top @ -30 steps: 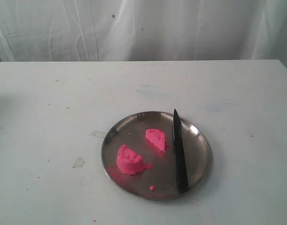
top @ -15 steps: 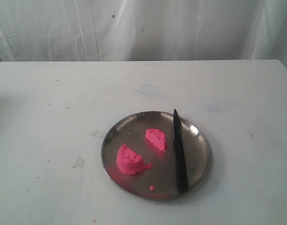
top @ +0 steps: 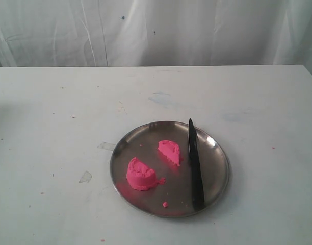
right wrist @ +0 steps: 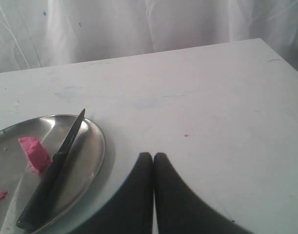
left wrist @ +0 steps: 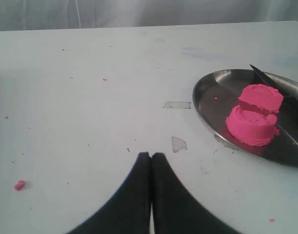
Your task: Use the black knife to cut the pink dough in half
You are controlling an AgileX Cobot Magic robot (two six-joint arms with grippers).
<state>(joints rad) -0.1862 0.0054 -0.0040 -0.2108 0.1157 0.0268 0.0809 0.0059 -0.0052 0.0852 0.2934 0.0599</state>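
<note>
The pink dough lies in two half-lumps on the steel plate (top: pixel 219 153): the larger one (top: pixel 140 174) toward the front left, the smaller one (top: pixel 170 151) near the middle. The black knife (top: pixel 195 164) rests on the plate's right side, tip pointing away, apart from both lumps. In the left wrist view the two dough halves (left wrist: pixel 253 117) show on the plate (left wrist: pixel 207 102), off to one side of my shut, empty left gripper (left wrist: pixel 151 155). My right gripper (right wrist: pixel 153 156) is shut and empty above the table beside the plate (right wrist: pixel 93 146), with the knife (right wrist: pixel 54 165) and one dough lump (right wrist: pixel 34 153) visible.
Small pink crumbs (top: pixel 165 204) lie on the plate and several (left wrist: pixel 19 185) on the white table. Bits of clear tape (top: pixel 85 177) stick to the tabletop left of the plate. A white curtain (top: pixel 156 30) hangs behind the table. Neither arm shows in the exterior view.
</note>
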